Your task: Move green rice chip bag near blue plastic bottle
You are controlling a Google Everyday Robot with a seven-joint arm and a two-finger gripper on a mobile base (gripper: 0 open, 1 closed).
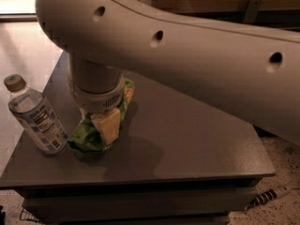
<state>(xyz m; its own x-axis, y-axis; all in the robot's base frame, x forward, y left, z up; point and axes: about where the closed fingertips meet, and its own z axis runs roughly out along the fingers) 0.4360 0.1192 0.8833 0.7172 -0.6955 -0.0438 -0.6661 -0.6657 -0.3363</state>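
The green rice chip bag (89,136) is crumpled and sits low over the dark grey table (187,139), at its front left. My gripper (104,128) comes straight down from the big white arm and is opening on the bag; one cream fingertip (108,125) shows against the green foil. The blue plastic bottle (36,116) stands upright at the table's left edge, just left of the bag, with a small gap between them. The bag's upper part is hidden behind my wrist.
My white arm (197,55) spans the upper view and hides the back of the table. The table's front edge (140,179) is near. A striped cable (267,197) lies on the speckled floor at the lower right.
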